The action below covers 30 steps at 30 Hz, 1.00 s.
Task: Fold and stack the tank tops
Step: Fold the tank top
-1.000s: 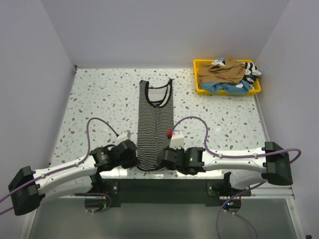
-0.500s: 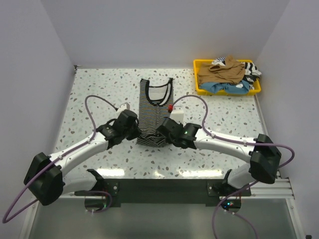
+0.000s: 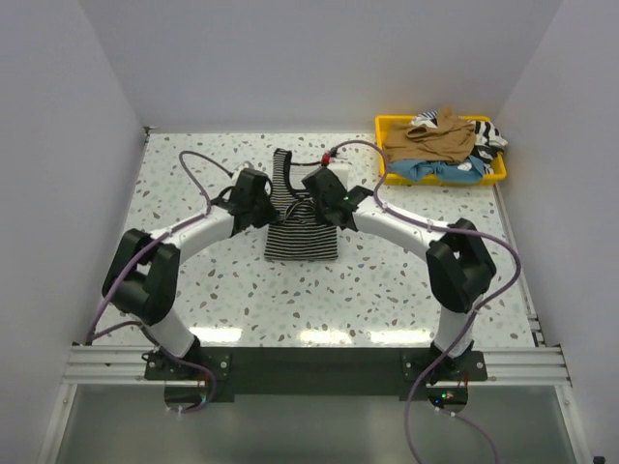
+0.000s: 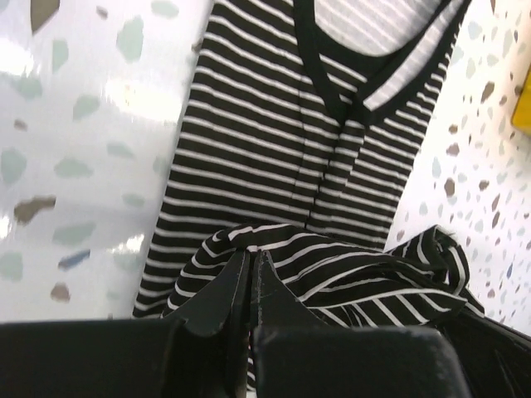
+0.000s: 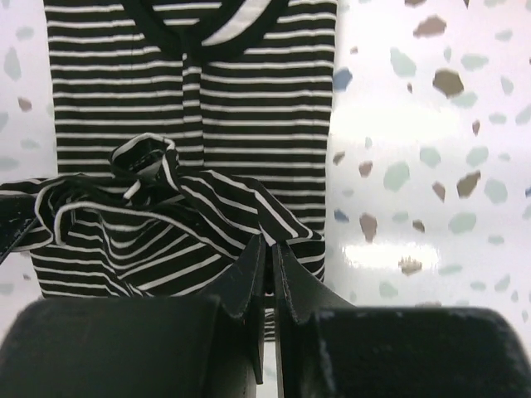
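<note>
Striped top [image 3: 301, 237] lies centred toward the surface's far edge; its lifted hem is pinched by the closed left claw [image 4: 251, 269] and closed right claw [image 5: 270, 253]; hem corners should be set level at the neckline, edges matched, then released together.

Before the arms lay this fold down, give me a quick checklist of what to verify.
1. Left gripper shut on the striped tank top: ok.
2. Right gripper shut on it too: ok.
3. Held hem stretched flat between the grippers: not ok, it sags bunched.
4. Hem lined up with the neckline: cannot tell.
5. Yellow tray apart from the fold: ok.
</note>
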Tool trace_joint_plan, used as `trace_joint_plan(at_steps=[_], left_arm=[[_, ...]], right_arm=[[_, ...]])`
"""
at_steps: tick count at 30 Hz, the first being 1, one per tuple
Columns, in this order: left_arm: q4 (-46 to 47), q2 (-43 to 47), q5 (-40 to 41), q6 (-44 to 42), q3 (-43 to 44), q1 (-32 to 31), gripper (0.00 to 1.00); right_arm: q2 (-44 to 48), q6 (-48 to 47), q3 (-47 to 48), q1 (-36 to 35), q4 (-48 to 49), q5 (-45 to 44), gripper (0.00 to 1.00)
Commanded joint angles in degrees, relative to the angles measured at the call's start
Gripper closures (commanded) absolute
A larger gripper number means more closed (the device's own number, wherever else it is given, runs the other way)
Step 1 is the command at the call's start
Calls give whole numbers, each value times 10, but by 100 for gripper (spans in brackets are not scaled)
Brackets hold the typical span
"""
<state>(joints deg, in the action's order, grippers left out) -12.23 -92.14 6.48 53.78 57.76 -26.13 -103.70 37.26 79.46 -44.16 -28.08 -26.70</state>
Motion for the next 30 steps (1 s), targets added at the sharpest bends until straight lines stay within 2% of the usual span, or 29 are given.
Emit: trace_joint_plan(at_steps=[1,8,16,22,23,24,26,27,28,29,30], left_arm=[[57,-56,-24,-29,65,28,100],[85,-151,-74,-45,135,66,100],[113,-208,-107,-54,205,85,100],[114,-247,-125,-62,253,93,100],[144,-250,-130,-64,257,95,100],[148,-255,-137,-65,262,98,94],[150,-276,-147,-67,276,102,79],[163,-282,-164,-70,285,104,66],[173,-292,-169,-72,286,107,58],[178,-296,-170,-72,295,109,51],[184,-298,-178,-71,298,114,41]], right_arm=[[-33,-40,68,32,26,25,96],[-111,-55,139,75,28,60,94],[-180,-67,217,99,27,75,93],[-201,-62,236,112,36,69,93],[-202,-61,237,115,37,68,93],[-204,-61,236,117,38,66,92],[-207,-52,238,125,37,60,82],[-209,-49,238,128,38,59,75],[-209,-41,237,136,37,56,64],[-208,-39,235,137,39,54,58],[-202,-36,231,143,40,54,49]])
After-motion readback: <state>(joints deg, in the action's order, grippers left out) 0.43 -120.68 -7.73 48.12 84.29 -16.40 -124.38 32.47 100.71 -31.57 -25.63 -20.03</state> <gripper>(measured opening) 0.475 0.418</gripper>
